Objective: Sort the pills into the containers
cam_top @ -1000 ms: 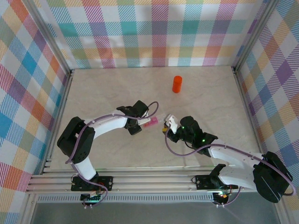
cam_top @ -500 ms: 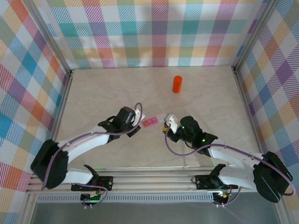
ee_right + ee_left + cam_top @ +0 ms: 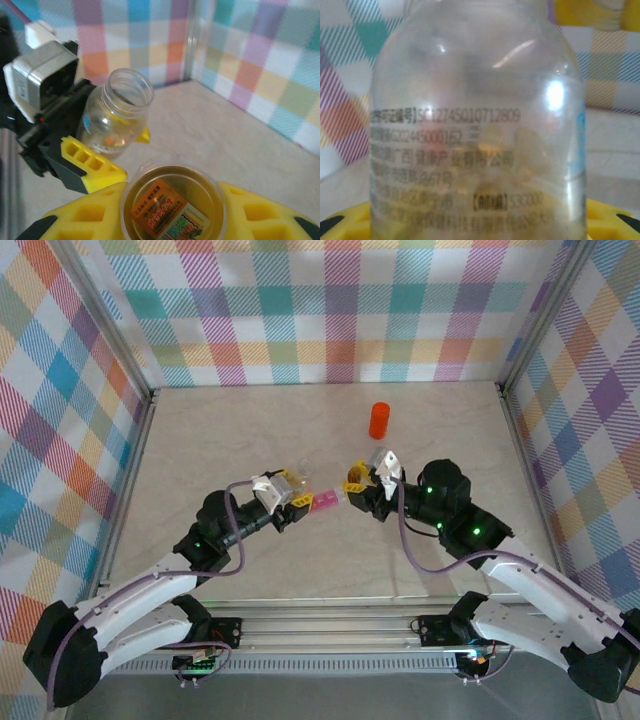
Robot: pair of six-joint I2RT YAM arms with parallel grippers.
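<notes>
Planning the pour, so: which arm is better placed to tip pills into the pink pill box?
Left. The left gripper holds the open clear bottle with pills inside, well above the pink pill box. The right gripper is shut on what looks like the cap.

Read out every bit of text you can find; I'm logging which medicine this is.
"SC12745010712809": printed on the clear bottle, as best it reads.
"530000": lower on the same bottle, after a bracketed word.
Other lines on the bottle: Chinese characters and digits, too blurred to read.
Orange label in the round clear lid: print too small to read.
</notes>
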